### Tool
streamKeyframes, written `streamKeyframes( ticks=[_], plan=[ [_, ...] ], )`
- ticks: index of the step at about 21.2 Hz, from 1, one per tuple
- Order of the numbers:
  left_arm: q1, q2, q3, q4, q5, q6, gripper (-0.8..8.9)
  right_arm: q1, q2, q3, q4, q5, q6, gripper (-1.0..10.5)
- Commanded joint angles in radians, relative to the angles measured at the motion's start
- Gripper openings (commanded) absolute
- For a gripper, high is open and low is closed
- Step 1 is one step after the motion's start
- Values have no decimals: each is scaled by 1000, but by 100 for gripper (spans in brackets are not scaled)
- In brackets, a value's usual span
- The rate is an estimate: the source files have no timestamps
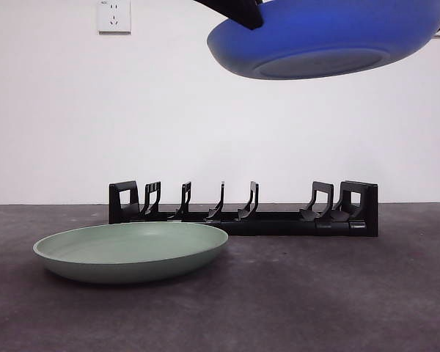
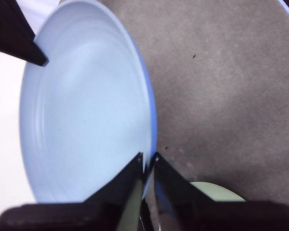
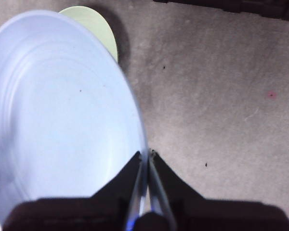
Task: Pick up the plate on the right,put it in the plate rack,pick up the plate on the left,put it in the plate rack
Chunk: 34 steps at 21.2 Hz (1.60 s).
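A blue plate (image 1: pixel 330 37) hangs high in the front view, above the right half of the plate rack (image 1: pixel 242 213), its underside showing and slightly tilted. My left gripper (image 2: pixel 148 160) is shut on the rim of the blue plate (image 2: pixel 86 110). My right gripper (image 3: pixel 147 155) is shut on the opposite rim of the same blue plate (image 3: pixel 62 125). In the front view one black jaw tip meets the plate at its upper left and another shows at the top right corner. A pale green plate (image 1: pixel 132 249) lies flat on the table in front of the rack's left half.
The rack stands along the back of the dark grey table (image 1: pixel 315 293), close to a white wall with a socket (image 1: pixel 114 16). The green plate (image 2: pixel 216 190) shows below the lifted plate, and the rack (image 3: pixel 241 6) runs along one edge of the right wrist view.
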Motion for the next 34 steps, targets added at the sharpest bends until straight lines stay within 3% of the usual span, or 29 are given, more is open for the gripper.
streamKeyframes(
  ticks=[1, 7, 12, 16, 19, 22, 24, 27, 31, 34],
  plan=[
    [3, 0, 3, -8, -11, -53, -8, -3, 1, 5, 0, -17, -5, 2],
    [3, 0, 3, -13, -11, -82, -8, -3, 1, 5, 15, -37, -4, 17],
    [3, 0, 3, -21, -11, -111, -8, -3, 1, 5, 43, -90, -4, 230],
    [3, 0, 3, -37, -11, -123, -8, -3, 0, 5, 66, -116, -4, 232],
    [4, 0, 3, -47, 23, -188, -8, -5, -11, 10, 137, -194, 3, 324],
    [12, 0, 3, -52, 86, -270, -8, -5, -67, 16, 300, -220, 51, 325],
    [27, 0, 3, -50, 140, -336, -8, -5, -126, 16, 427, -170, 87, 324],
    [80, 0, 3, -8, 256, -449, -8, -5, -227, 16, 568, -19, 134, 324],
    [211, 0, 3, 145, 435, -636, -8, -5, -338, 16, 562, 167, 127, 318],
    [301, 0, 3, 255, 557, -771, -8, -5, -373, 16, 493, 185, 111, 315]
  ],
)
